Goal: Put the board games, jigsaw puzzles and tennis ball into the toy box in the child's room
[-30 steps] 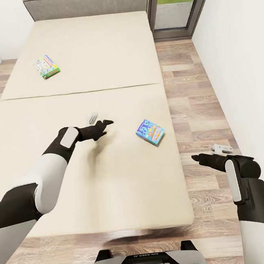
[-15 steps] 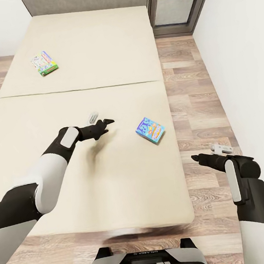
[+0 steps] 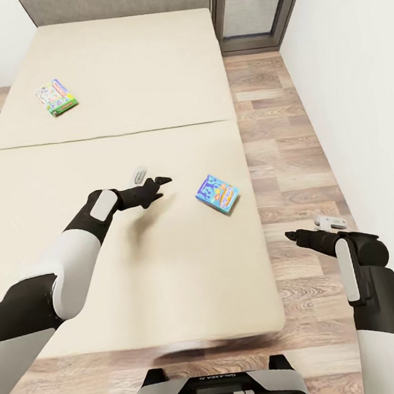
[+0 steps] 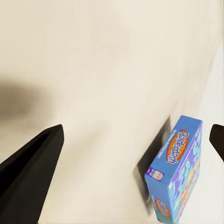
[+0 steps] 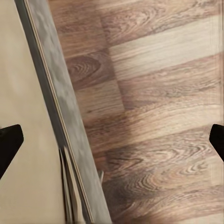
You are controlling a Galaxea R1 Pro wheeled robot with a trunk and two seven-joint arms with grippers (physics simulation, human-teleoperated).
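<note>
Two board games lie on the beige bed (image 3: 146,74). A small blue board game (image 3: 217,193) sits near the bed's right edge, and a green-edged, white-faced board game (image 3: 56,97) lies far back on the left. My left gripper (image 3: 158,187) hovers open over the mattress just left of the blue box. In the left wrist view the blue box (image 4: 177,177) stands beyond the left gripper (image 4: 135,133), whose jaws are spread wide and hold nothing. My right gripper (image 3: 292,235) hangs open over the wood floor beside the bed, and the right gripper (image 5: 114,135) looks down on the bed's edge.
A strip of wood-plank floor (image 3: 283,150) runs between the bed and the white wall (image 3: 355,81) on the right. A glass door (image 3: 254,1) stands at the far end beside the grey headboard (image 3: 113,1). My base (image 3: 219,393) is at the bed's foot.
The whole picture has slid a little left, so the camera has moved. Both arms hold the same pose, and both board games lie where they were on the bed.
</note>
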